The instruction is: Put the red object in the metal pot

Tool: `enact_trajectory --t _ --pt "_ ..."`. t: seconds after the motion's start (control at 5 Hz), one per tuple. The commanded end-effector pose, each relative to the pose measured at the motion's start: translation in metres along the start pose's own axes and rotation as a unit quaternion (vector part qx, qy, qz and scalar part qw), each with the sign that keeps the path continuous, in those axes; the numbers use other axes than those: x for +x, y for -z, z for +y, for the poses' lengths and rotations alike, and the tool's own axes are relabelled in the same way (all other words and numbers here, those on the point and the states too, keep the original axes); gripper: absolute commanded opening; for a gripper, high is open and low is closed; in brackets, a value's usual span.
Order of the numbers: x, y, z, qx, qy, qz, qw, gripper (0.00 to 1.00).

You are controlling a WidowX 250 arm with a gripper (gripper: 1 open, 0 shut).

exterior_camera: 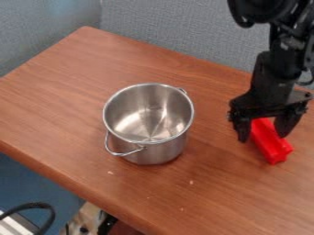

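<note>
Claw: the black gripper (265, 125) points straight down, its fingers spread wide, one on each side of the red bar.
Red bar: the red object (271, 143) lies flat on the wooden table (73, 83), right of the pot, not lifted.
Pot: the metal pot (147, 122) stands upright near the middle, well apart from the bar.
Handle: its wire loop hangs at the front.

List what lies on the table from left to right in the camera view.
metal pot → open pincer, lowered over the red object; the two overlap, so their order is unclear.
</note>
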State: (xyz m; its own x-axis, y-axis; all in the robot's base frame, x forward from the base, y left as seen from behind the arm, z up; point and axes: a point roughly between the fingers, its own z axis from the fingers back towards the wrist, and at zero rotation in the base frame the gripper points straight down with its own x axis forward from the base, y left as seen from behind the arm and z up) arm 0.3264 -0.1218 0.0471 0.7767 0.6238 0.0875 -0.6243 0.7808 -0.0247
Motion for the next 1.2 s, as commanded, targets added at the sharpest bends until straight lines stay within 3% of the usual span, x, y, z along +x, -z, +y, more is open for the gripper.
enact_trajectory --t 0.0,0.4,1.0 --pt "0.002 -0.008 -0.013 -0.025 -0.001 -0.015 0.9996 1.0" --pt "0.002 0.002 -0.017 -0.024 -0.006 -0.019 0.9995 1.0" --pt "0.001 0.004 -0.019 -0.015 -0.005 -0.009 0.9998 1.0"
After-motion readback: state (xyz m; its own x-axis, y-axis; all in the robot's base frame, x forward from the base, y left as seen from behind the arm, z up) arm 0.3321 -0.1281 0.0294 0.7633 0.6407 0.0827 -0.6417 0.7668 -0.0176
